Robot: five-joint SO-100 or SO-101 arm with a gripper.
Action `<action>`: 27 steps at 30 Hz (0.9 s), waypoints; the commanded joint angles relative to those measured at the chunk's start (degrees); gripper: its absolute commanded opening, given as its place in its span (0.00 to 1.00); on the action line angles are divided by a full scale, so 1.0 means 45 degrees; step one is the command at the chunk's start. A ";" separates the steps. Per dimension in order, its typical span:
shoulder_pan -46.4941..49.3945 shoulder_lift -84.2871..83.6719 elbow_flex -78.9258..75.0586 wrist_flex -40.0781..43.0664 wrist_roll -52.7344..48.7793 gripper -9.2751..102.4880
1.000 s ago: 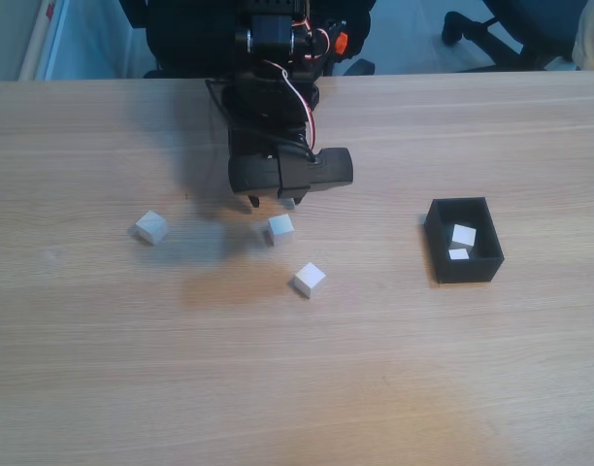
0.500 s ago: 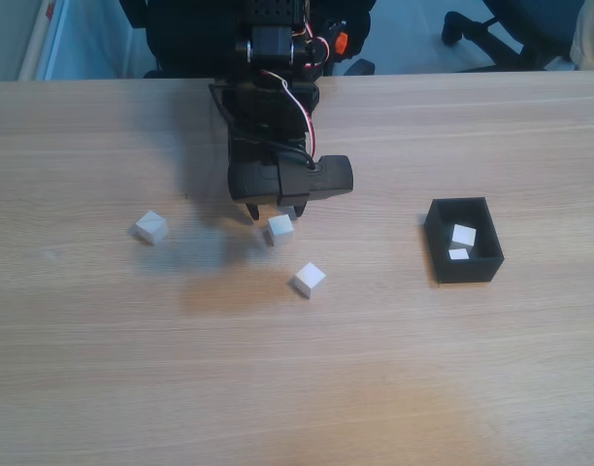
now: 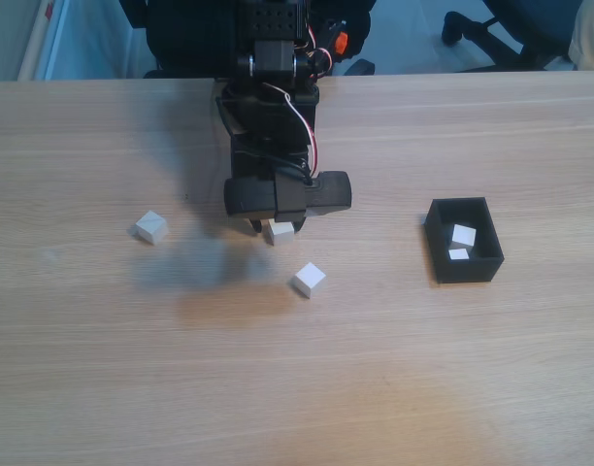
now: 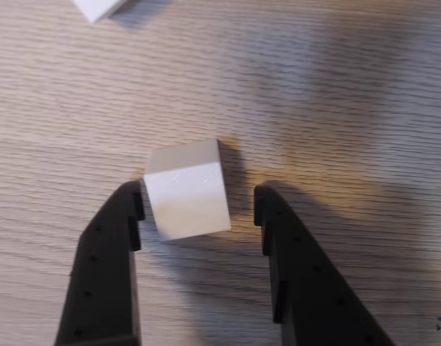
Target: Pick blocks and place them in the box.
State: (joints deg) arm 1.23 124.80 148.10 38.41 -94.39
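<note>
Black two-finger gripper (image 4: 197,205): jaws spread, straddling one small whitish cube (image 4: 186,189); in the wrist view, left finger (image 4: 112,245) touching or nearly touching the cube's side, right finger (image 4: 292,252) apart from it.
Same cube, fixed view (image 3: 280,232): on the pale wood-grain table (image 3: 297,388), partly under the black arm's head (image 3: 287,192).
Second whitish cube (image 3: 309,279): on the table just in front of the gripper.
Third whitish cube (image 3: 150,227): well apart, toward the left in the fixed view.
Corner of a whitish cube (image 4: 98,7): at the wrist view's top edge; which one, hard to tell.
Small black open-topped rectangular box (image 3: 439,243): on the table toward the right in the fixed view, well apart from the arm.
Inside the box: two whitish cubes (image 3: 462,235) (image 3: 458,254), near each other.
</note>
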 commanded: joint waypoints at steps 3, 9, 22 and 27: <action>-0.0098 -0.0176 -0.0859 -0.0195 0.0000 0.14; -0.0098 -0.0156 -0.0898 -0.0098 -0.0020 0.08; -0.4121 0.0840 -0.4062 0.2891 0.2891 0.08; -0.6094 -0.0938 -0.7539 0.4824 0.5273 0.08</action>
State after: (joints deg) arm -22.32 123.49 124.63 56.95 -75.50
